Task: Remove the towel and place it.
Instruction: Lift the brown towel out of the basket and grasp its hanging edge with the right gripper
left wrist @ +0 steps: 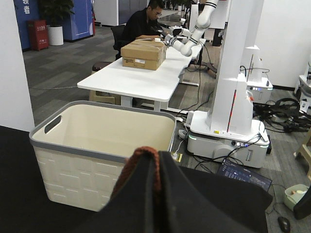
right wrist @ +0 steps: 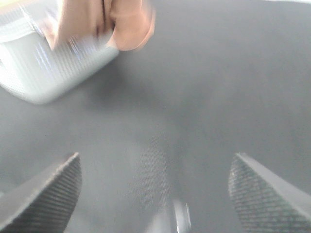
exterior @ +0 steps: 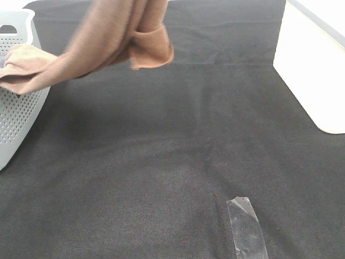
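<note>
The reddish-brown towel (exterior: 108,38) hangs in the air at the top left of the exterior high view. One end still drapes over the rim of the grey perforated basket (exterior: 16,108), and a folded corner dangles above the black cloth. My left gripper (left wrist: 156,160) is shut on a fold of the towel (left wrist: 138,165); it is above the exterior frame. My right gripper (right wrist: 155,179) is open and empty, high over the cloth. In the blurred right wrist view the towel (right wrist: 129,24) and the basket (right wrist: 53,68) lie ahead of it. The right gripper does not show in the exterior view.
A white bin (exterior: 312,70) stands at the right edge of the black table cloth (exterior: 178,151). A strip of clear tape (exterior: 247,226) lies near the front. The left wrist view shows a cream bin with a grey rim (left wrist: 97,145).
</note>
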Tool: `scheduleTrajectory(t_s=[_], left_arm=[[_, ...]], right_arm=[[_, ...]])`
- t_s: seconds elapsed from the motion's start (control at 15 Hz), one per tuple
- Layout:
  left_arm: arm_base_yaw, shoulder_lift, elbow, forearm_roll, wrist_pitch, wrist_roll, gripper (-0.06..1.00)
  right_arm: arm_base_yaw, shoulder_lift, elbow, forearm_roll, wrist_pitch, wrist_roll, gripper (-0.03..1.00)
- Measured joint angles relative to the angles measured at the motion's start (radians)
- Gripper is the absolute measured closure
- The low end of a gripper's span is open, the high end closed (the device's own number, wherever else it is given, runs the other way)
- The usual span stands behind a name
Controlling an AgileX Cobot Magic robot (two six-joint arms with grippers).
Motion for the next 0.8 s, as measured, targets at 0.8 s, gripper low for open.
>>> scheduleTrajectory(t_s=[0.8], left_arm=[[0.009, 0.021, -0.058, -0.005, -0.060, -0.043, 0.94]], right_arm=[[0.000, 0.976, -0.011, 1.049, 0.196, -0.720, 0.30]])
